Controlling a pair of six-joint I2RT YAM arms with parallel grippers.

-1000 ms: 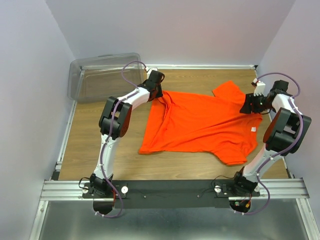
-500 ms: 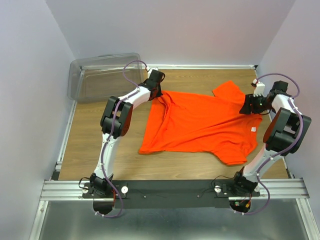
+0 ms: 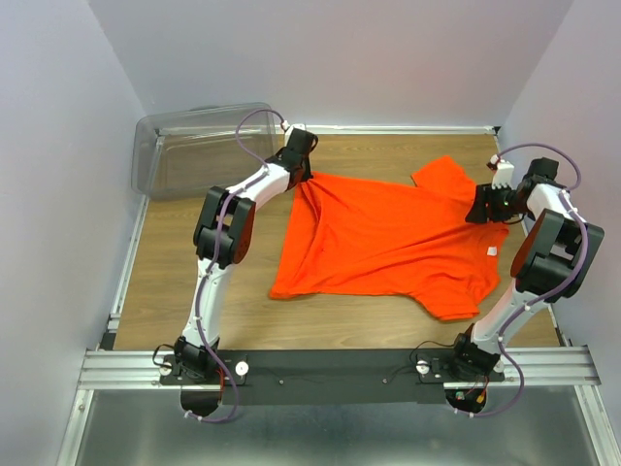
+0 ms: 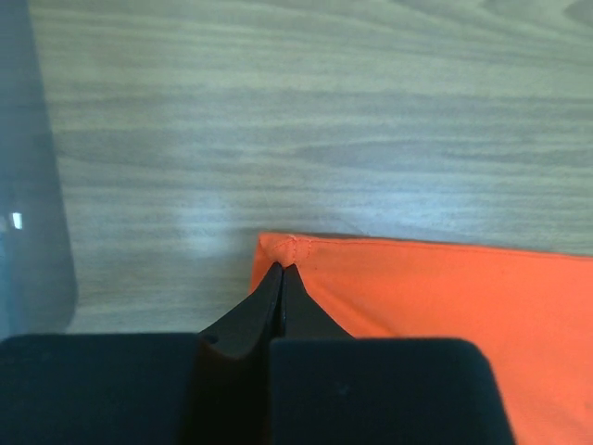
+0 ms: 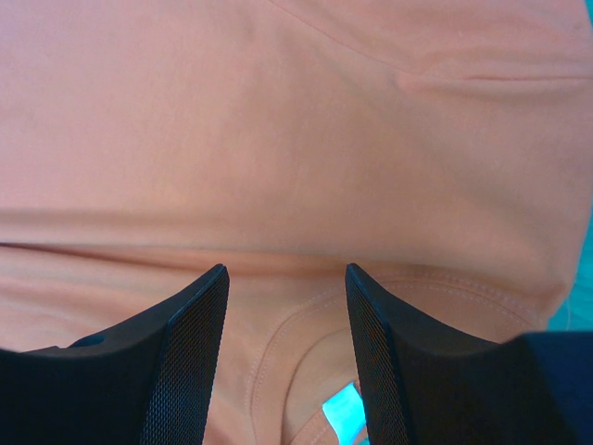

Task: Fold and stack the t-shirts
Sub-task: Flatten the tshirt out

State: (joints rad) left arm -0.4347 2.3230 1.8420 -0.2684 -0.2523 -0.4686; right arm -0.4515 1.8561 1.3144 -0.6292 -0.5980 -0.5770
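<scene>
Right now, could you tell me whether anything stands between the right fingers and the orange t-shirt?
Nothing visible does. The right fingers stand open directly over the t-shirt, and only its orange fabric and a small light patch on it show in the gap between them.

white-black arms (image 3: 206, 291), purple cables (image 3: 238, 136)

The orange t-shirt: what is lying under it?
The orange t-shirt lies on the wooden table, whose bare surface shows around it. Whatever is beneath the fabric is covered and cannot be seen.
</scene>
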